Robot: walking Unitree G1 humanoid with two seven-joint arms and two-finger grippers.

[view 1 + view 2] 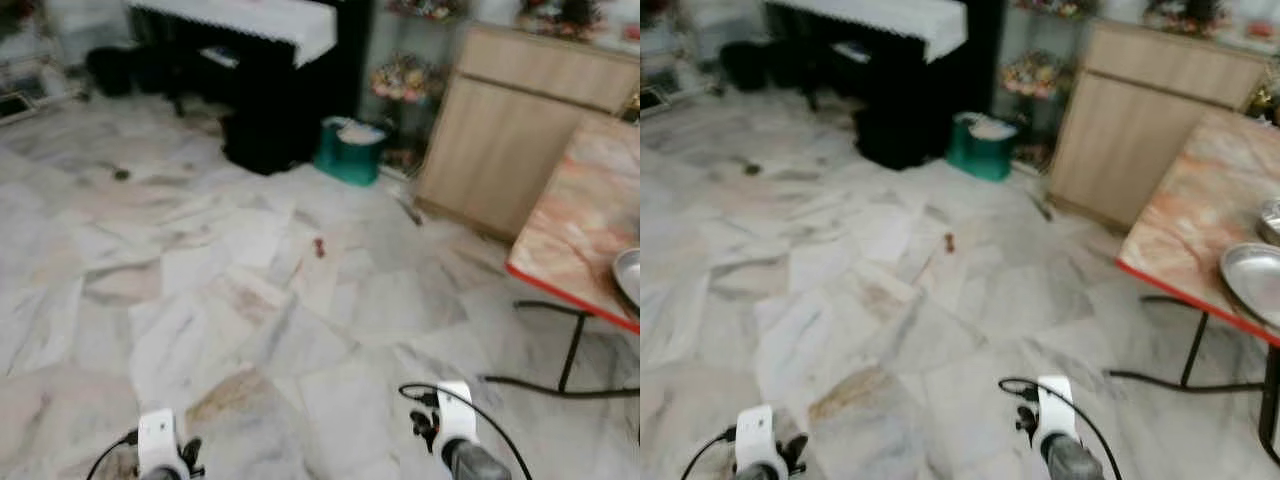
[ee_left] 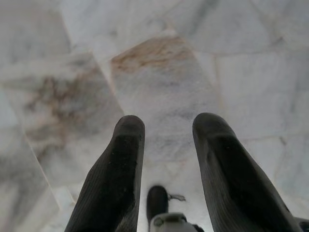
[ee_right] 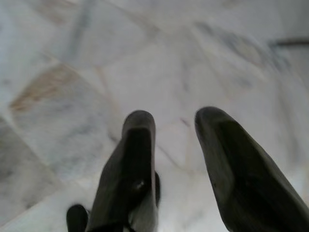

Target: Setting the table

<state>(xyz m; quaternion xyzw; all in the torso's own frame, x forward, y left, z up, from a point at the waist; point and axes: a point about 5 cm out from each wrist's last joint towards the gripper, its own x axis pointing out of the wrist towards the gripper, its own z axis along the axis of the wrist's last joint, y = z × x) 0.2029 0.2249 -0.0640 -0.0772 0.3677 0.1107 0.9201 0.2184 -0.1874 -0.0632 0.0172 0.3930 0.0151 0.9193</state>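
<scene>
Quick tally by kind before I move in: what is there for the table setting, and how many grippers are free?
table: 1
metal dishes on it: 2, near dish and far dish, cut off by the picture's edge
open, empty grippers: 2, left gripper and right gripper
Total: 5

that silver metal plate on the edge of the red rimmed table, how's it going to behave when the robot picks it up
The metal plate looks thin and shallow, so probably stiff and light. Its shiny surface may be slippery between the black fingers. It lies near the table edge, so a push could slide it off; it seems unlikely to break.
</scene>
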